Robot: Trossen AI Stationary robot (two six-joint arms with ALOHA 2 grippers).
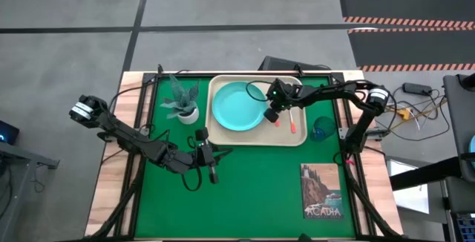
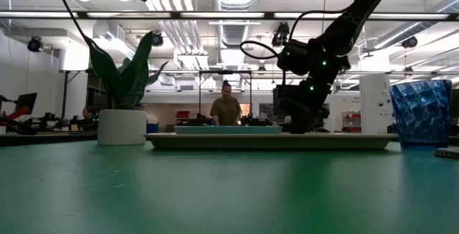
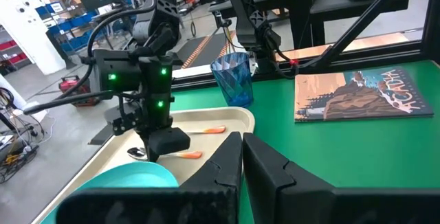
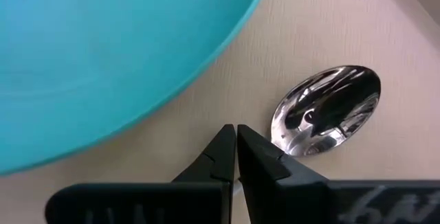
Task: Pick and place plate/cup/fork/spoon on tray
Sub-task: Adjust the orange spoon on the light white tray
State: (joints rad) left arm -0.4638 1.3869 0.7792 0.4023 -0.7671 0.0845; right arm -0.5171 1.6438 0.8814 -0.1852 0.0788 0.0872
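Silver spoon beside closed right tool.

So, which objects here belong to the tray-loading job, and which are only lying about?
Job things:
- tray
- plate, on the tray
- spoon, on the tray beside the plate, at the right gripper
- another orange-handled utensil, on the tray
- cup, on the mat beside the tray

Lying about:
- potted plant
- picture book

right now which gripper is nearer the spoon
Right. The right gripper is low over the tray, its shut fingertips right beside the spoon. The left gripper is off the tray, over the green mat.
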